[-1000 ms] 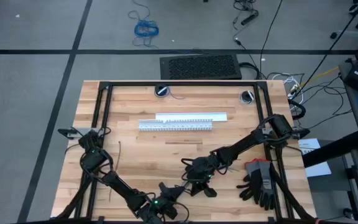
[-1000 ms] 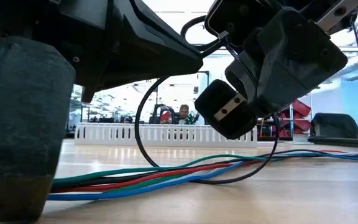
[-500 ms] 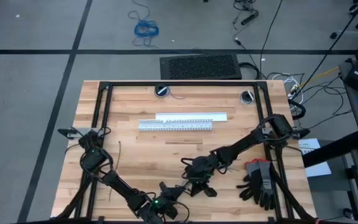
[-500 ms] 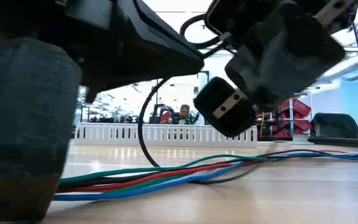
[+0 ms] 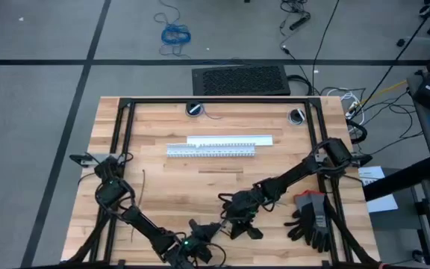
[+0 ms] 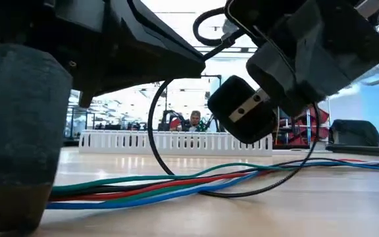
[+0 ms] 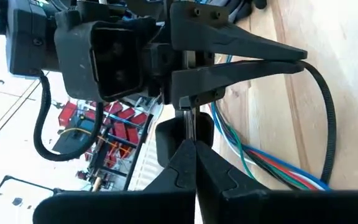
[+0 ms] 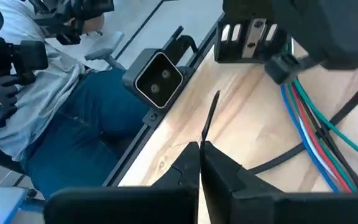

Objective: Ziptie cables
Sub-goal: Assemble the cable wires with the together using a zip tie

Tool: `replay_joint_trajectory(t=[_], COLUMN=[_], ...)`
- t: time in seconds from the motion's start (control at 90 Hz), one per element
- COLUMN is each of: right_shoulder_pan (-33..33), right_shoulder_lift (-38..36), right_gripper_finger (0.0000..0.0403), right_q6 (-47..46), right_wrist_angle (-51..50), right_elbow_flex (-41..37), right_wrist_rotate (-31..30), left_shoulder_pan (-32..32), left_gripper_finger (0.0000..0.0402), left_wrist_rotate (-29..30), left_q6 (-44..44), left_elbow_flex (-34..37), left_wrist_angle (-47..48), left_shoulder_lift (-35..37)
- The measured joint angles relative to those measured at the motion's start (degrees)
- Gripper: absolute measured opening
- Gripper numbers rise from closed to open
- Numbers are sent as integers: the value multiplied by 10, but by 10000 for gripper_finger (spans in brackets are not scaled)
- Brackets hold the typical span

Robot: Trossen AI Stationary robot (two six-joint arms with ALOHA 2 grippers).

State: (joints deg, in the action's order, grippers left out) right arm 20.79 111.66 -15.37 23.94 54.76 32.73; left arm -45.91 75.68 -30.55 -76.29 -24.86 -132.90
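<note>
A pale butcher-block table [image 5: 163, 183] in a black frame stands on a grey floor, with bright workshop space showing behind it in the low view. The cables [image 6: 176, 187], a bundle of blue, green, red and black wires, lie flat on the wood near the table's front edge, between the two arms; in the right wrist view they run as a tight strand [image 8: 309, 134] under the other arm's wrist. A thin dark ziptie [image 6: 176, 155] arches up from the bundle in a loop and comes back down to the tabletop beside the wires.

The right gripper [image 8: 201, 152] has its fingers pressed together on a short upright end of the ziptie strip [image 8: 210, 115]. The left gripper [image 7: 191, 146] faces it at close range, its fingers also closed to a narrow line; what lies between them cannot be made out. From above, both grippers meet at the front middle of the table, right gripper [image 5: 239, 218] just beside left gripper [image 5: 200, 237].

Farther back lies a white slotted duct [image 5: 211, 151] with a second white strip [image 5: 230, 140] behind it. A second dark strip [image 5: 143, 185] rests on the wood toward the left arm's base. Black gloves [image 5: 313, 218] sit at the right edge. A seated person [image 8: 48, 81] in jeans is off the table's front edge.
</note>
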Motion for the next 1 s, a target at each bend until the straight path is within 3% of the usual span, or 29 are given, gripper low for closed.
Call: replay_joint_trajectory(t=[1.0], right_shoulder_pan=[-8], right_shoulder_lift=[0], right_gripper_finger=[0], right_q6=[16], right_wrist_angle=[-25], right_elbow_flex=[0], right_wrist_rotate=[-13], left_shoulder_pan=[6], left_gripper_finger=[0], left_wrist_rotate=[-8], left_q6=[-12], left_elbow_flex=[0], left_wrist_angle=[-72], left_shoulder_lift=[-2])
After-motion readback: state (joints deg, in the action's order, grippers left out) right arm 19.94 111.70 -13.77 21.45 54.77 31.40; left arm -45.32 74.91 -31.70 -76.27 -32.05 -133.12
